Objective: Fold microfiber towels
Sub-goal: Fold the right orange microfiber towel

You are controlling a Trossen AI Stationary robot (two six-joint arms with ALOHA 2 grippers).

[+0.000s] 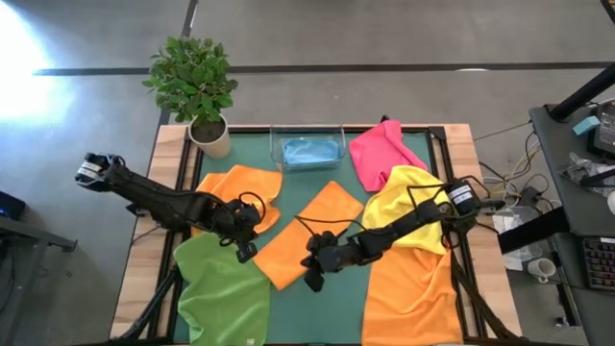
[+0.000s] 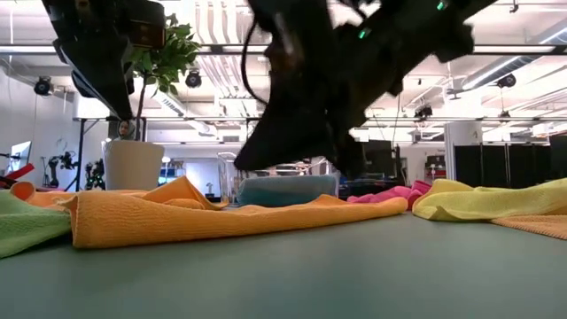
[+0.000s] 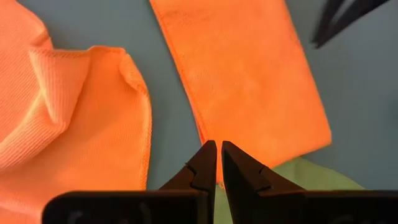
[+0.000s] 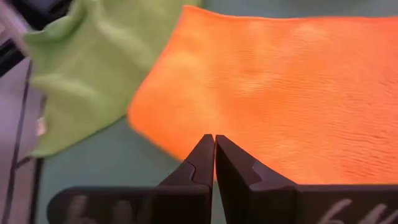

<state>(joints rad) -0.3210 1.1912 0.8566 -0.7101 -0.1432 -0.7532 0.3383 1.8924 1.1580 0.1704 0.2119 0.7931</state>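
The folded orange microfiber towel (image 1: 306,235) lies flat mid-table, nearest the low camera, its edge over the green fuzzy towel (image 1: 223,293). The left arm reaches in from the table's left side, its left gripper (image 1: 245,252) at the folded towel's left edge, fingers together and empty. The right arm stretches across the yellow towel (image 1: 411,204); its right gripper (image 1: 313,281) hovers over the folded towel's near edge, jaws pressed together, holding nothing.
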